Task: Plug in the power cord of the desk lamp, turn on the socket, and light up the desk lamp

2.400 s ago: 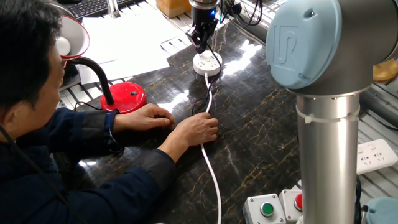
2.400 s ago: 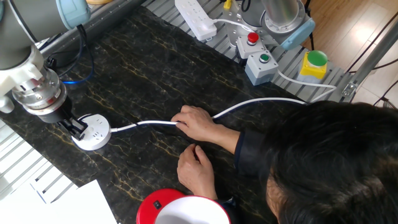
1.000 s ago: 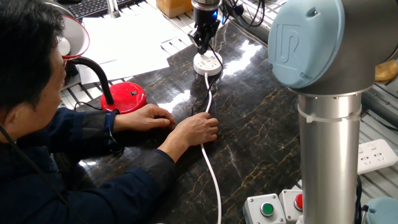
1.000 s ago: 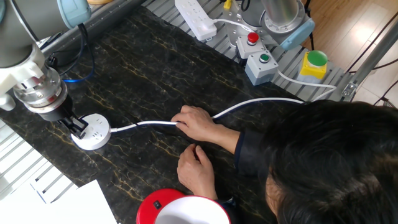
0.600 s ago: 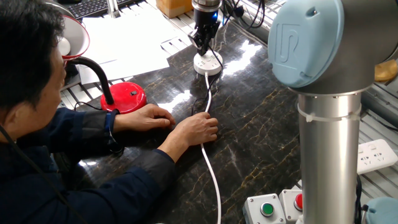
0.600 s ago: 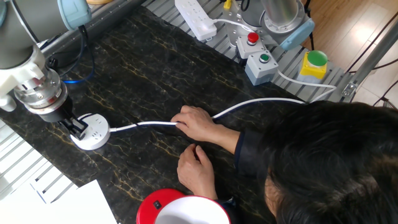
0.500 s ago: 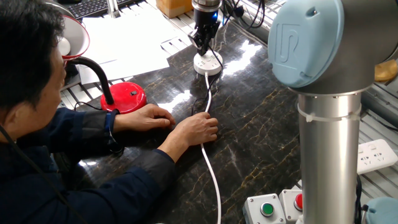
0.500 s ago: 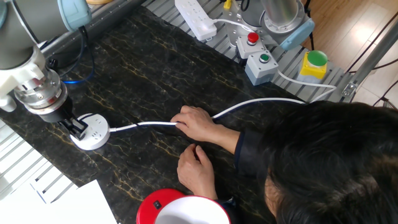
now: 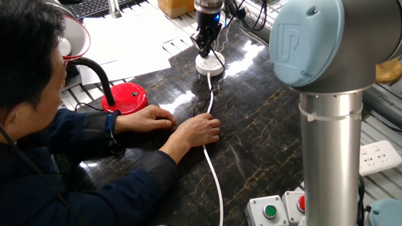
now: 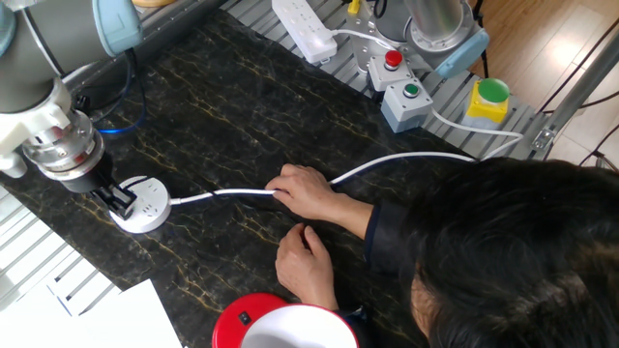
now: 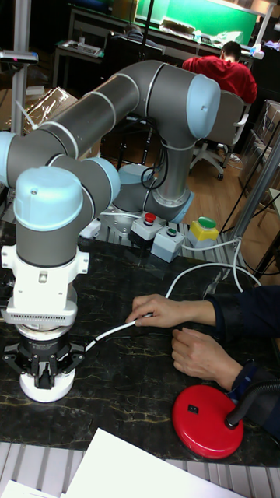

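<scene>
The round white socket [image 9: 210,64] lies at the far side of the dark table, and its thick white cable [image 9: 211,157] runs toward the near edge. My gripper [image 9: 205,48] stands straight down on top of the socket [image 10: 142,207], fingers close together on a small black plug. From there the thin black power cord [image 9: 202,103] trails toward the person's hands. In the tall view the gripper [image 11: 45,374] covers most of the socket [image 11: 47,387]. The desk lamp's red base [image 9: 126,97] sits at the left, its shade [image 9: 74,36] behind the person's head.
A person leans over the table; one hand [image 9: 197,130] presses the white cable, the other [image 9: 148,117] rests by the lamp base. A button box [image 10: 403,101], a white power strip [image 10: 304,28] and the arm's base [image 10: 437,29] stand at the near right. Papers [image 9: 129,37] lie beyond the lamp.
My gripper has sunk a little onto the socket's top over the last seconds. The person's hands and the lamp have stayed put.
</scene>
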`<state>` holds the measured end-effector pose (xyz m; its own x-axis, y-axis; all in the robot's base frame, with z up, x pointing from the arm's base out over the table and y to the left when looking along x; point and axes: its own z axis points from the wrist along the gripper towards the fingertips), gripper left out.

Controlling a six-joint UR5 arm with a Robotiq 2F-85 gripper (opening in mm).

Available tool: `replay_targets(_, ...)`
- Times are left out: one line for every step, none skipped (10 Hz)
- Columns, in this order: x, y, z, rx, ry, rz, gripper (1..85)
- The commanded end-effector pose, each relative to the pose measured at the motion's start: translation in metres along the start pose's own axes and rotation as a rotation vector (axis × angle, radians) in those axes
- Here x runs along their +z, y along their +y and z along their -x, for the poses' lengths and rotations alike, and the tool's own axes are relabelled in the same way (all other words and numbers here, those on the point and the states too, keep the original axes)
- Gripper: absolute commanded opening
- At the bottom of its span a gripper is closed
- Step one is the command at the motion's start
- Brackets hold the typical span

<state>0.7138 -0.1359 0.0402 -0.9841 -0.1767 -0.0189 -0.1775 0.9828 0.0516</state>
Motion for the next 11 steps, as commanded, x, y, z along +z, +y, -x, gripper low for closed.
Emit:
replay_targets(-0.025,-0.008,0.016,-0.087,-0.057,0.017,59.3)
replay_targets(-0.025,-0.008,0.018,-0.092,-0.064,0.018,67.7)
replay_targets(-0.028,-0.007,0.022,-0.101,-0.074,0.011,72.0)
replay_targets(-0.032,0.008,0.026,-0.069,-0.078,0.041,72.3)
replay_targets(-0.038,0.028,0.028,-0.026,-0.07,0.061,67.0)
replay_targets(-0.044,0.041,0.032,0.003,-0.06,0.05,62.3)
replay_targets(-0.048,0.054,0.035,0.038,-0.044,0.054,51.7)
replay_targets(-0.049,0.058,0.038,0.085,-0.046,0.053,20.7)
replay_targets(-0.048,0.066,0.044,0.169,-0.065,0.064,1.0)
replay_targets(-0.047,0.07,0.035,0.162,-0.039,0.061,1.0)
replay_targets(-0.047,0.072,0.0,0.106,0.088,0.052,1.0)
